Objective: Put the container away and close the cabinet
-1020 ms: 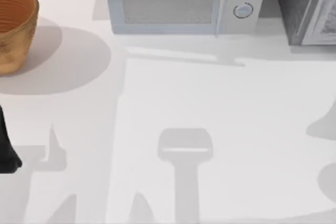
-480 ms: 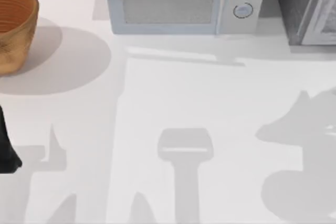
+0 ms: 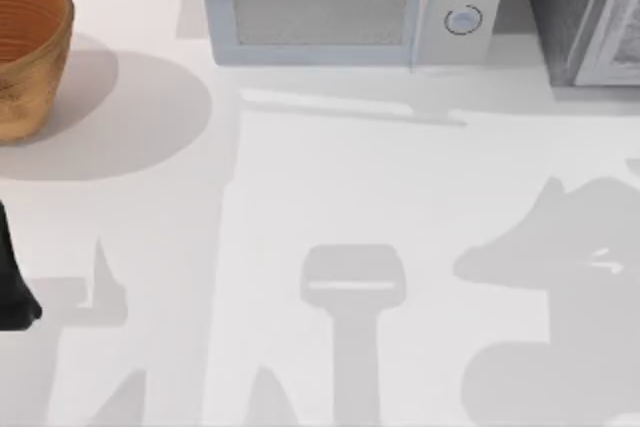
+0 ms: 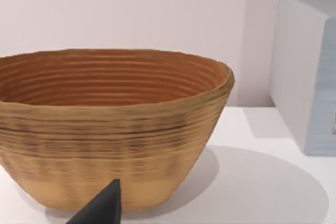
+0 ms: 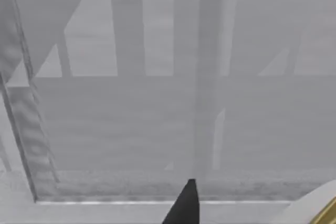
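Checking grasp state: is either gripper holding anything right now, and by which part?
Cannot be told. The left arm sits at the table's left edge, apart from the woven basket; neither gripper's grasp state is visible.

One dark fingertip [image 5: 184, 205] of the right hand points toward the grey cabinet [image 5: 168, 108] just ahead, its pale frame edge [image 5: 157, 201] crossing right before the tip. Beside the tip, a curved white-and-yellow rim [image 5: 315, 208] shows.

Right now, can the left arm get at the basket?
Probably yes. The left gripper sits at the table's left edge, facing the woven basket, with bare tabletop between them.
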Motion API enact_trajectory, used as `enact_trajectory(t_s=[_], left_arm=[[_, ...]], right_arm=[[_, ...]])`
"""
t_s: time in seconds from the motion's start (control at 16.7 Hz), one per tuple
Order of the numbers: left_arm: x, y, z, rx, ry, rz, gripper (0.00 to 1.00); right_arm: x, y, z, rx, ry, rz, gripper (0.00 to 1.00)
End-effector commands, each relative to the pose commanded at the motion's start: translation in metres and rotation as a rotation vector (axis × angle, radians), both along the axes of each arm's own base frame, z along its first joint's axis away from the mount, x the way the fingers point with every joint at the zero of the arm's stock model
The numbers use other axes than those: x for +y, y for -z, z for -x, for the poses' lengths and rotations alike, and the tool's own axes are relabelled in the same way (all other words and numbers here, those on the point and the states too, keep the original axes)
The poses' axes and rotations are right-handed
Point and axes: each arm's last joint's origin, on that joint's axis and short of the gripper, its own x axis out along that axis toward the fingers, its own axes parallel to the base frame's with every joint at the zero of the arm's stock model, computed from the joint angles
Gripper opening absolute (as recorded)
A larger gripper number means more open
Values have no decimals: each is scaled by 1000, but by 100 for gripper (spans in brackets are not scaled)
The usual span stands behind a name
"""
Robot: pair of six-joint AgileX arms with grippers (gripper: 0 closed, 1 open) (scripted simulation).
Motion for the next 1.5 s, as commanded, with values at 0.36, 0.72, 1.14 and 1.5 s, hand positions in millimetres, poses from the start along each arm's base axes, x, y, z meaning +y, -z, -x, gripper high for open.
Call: enact_trajectory(t_s=[0.36,0.72,1.14,1.5], left_arm=[[0,0,0,0,0,0,100],[0,0,0,0,0,0,100],[0,0,0,0,0,0,100],[0,0,0,0,0,0,100]], right_arm=[[15,-17,22,-28,4,9,0],[55,-39,95,-121,-8,23,0],[79,-4,165,-211,-14,15,0],[83,23,176,-198,-12,6,0]])
